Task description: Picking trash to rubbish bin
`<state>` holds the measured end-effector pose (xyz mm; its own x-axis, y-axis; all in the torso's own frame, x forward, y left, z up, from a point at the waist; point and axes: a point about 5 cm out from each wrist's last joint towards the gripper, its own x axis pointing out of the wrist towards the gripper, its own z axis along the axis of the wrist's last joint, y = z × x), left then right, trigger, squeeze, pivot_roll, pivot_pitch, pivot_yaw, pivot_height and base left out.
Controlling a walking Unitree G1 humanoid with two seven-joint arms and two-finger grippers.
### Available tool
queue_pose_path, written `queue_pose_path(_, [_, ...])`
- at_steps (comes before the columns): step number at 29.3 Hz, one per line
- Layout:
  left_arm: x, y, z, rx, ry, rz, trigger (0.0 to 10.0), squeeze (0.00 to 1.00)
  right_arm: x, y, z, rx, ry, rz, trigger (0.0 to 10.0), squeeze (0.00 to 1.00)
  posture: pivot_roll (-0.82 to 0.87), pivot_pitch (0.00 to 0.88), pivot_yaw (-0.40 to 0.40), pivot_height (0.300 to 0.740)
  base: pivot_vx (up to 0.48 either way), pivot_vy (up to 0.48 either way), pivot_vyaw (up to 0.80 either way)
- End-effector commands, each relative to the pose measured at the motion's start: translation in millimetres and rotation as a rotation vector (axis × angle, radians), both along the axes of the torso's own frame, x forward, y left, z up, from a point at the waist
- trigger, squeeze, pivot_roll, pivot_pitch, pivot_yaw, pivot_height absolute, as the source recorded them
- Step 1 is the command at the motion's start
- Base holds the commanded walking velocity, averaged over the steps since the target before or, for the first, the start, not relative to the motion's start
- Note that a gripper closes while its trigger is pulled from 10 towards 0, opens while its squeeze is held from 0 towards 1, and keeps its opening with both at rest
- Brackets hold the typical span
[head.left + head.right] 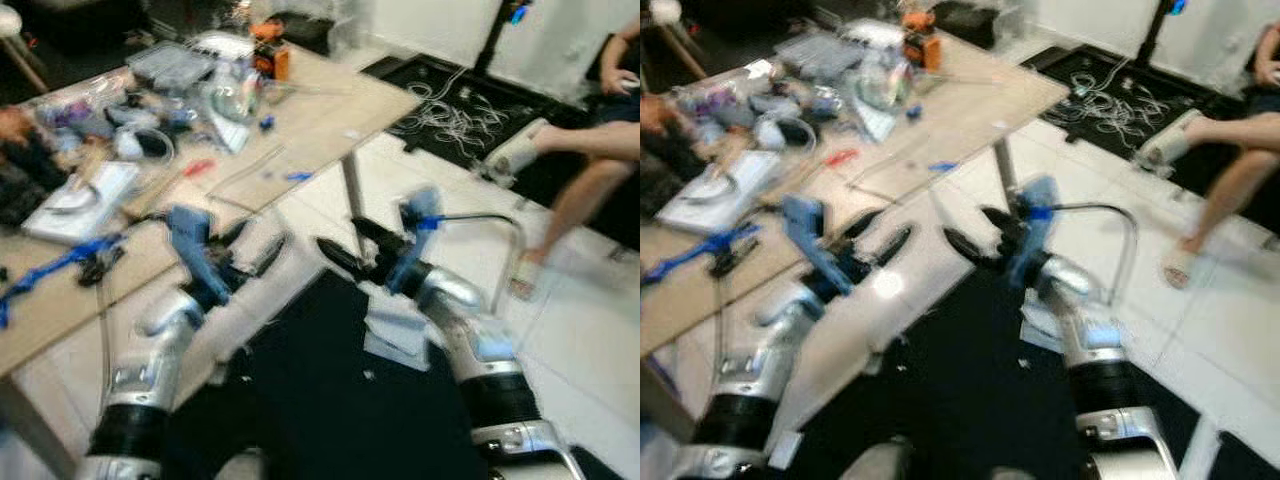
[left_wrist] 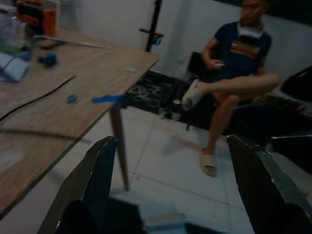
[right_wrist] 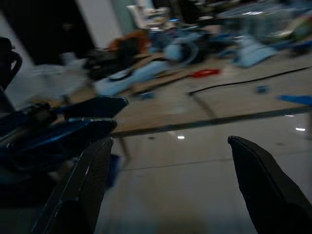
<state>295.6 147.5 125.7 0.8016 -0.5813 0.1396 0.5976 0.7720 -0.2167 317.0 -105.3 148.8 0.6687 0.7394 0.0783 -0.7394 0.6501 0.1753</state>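
Head views, blurred by camera motion. Left gripper [image 1: 252, 248] raised just off the near edge of the desk [image 1: 330, 115], fingers spread apart, nothing between them. Right gripper [image 1: 345, 248] level with it over the white tiled floor [image 1: 590, 330], fingers likewise parted and empty; tips of the two grippers pointing toward each other, a gap between. Dark mat [image 1: 320, 400] on the floor beneath both arms, a pale folded piece [image 1: 395, 335] lying on it just under the right forearm; whether trash, cannot tell.

Wooden desk crowded toward its far left corner with loose clutter [image 1: 180, 95]: clear plastic trays, cables, an orange-and-black item [image 1: 270, 60] near the far edge. Red tool [image 1: 198, 168] and small blue scrap [image 1: 297, 176] toward the near edge, blue cable [image 1: 55, 265] along the near left edge. Single wooden desk leg [image 1: 352, 200] below the right corner.

Seated person [image 2: 239, 63] beyond the desk's right corner, legs crossed, pale sandals, beside a black mat with white cable coils [image 1: 455, 115].

Left wrist view: both fingers wide apart, desk corner and person between them.
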Motion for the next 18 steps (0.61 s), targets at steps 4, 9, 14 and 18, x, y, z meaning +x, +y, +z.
queue_pose_path(4, [-1.5, -0.2, -1.7, 0.0, 0.011, -0.007, 10.0, 0.0, -0.6, -3.6, -3.8, -0.01, 0.012, -0.011, 10.0, 0.0, 0.04, 0.0, 0.005, 0.74, 0.0, 0.0, 0.72])
queue_pose_path(9, [-0.8, -0.8, -1.5, 0.002, 0.01, -0.007, 10.0, 0.0, 0.0, -4.1, -4.0, -0.007, 0.015, -0.009, 10.0, 0.0, 0.05, 0.0, -0.001, 0.74, 0.0, 0.0, 0.72])
queue_pose_path(14, [-0.7, -1.8, -1.4, -0.001, 0.01, -0.009, 10.0, 0.0, 0.1, -4.9, -4.0, -0.006, 0.017, -0.008, 10.0, 0.0, 0.04, 0.0, -0.004, 0.74, 0.0, 0.0, 0.72])
queue_pose_path(18, [-0.6, -2.0, -1.3, -0.003, 0.01, -0.009, 10.0, 0.0, 0.3, -5.1, -4.1, -0.004, 0.018, -0.006, 10.0, 0.0, 0.04, 0.0, -0.004, 0.74, 0.0, 0.0, 0.72])
